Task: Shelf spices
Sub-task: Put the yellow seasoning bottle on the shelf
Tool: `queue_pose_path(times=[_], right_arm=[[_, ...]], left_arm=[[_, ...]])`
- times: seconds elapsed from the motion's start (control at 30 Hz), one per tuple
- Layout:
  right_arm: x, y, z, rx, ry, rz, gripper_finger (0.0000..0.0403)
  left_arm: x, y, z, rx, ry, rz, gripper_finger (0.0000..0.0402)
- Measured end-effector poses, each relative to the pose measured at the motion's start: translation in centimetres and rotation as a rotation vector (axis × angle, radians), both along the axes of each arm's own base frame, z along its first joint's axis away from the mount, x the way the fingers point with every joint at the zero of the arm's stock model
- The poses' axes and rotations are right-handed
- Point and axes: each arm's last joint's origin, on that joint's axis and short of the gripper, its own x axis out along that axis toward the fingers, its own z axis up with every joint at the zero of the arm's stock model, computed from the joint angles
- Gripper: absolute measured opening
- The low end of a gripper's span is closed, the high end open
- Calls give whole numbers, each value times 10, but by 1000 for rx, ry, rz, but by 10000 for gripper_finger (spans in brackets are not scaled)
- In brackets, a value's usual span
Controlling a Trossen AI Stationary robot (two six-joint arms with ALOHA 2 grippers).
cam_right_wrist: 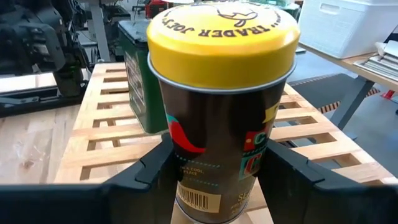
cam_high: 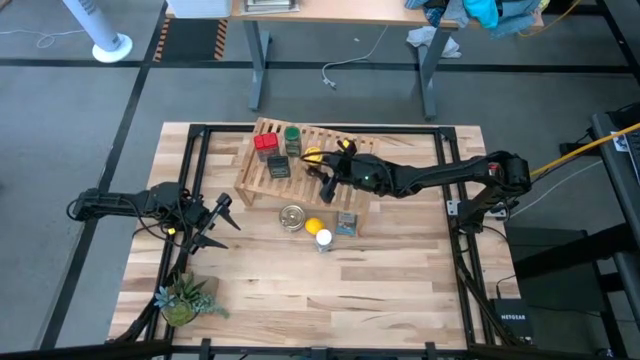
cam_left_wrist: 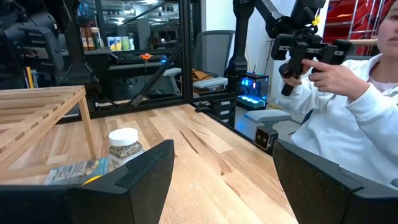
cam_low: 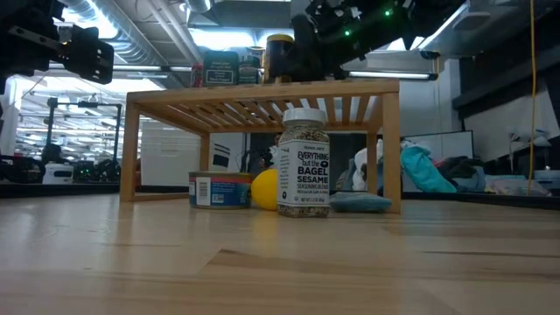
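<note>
Yellow-lidded jar (cam_right_wrist: 221, 106) stands upright, lid up, over the shelf (cam_high: 262, 180) slats, clamped low between the right gripper (cam_high: 318, 160) fingers. Beside it sits the dark green tin (cam_right_wrist: 140, 87). Left gripper (cam_high: 222, 222) waits wide apart, holding nothing, off near the table's left edge.

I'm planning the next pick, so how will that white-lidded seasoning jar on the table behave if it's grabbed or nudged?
The white-lidded jar stands tall on a narrow base, so a high push would probably tip it. Its round body would likely roll once down. The clear wall looks hard and full of seasoning, so probably stiff and fairly weighty, and perhaps slippery.
</note>
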Motion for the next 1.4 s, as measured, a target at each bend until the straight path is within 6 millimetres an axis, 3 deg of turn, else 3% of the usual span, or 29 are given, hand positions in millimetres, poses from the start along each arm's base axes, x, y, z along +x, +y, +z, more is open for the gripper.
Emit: queue_pose_path(times=[0.3,0.6,0.73,1.4], right_arm=[[0,1,-1,8,11,35,197],[0,1,-1,5,15,37,293],[0,1,-1,6,16,38,315],[0,3,-1,132,-33,69,321]], left_arm=[[0,0,0,0,0,-1,266],[0,0,0,0,0,0,266],[0,0,0,0,0,0,266],[0,0,0,0,0,0,266]])
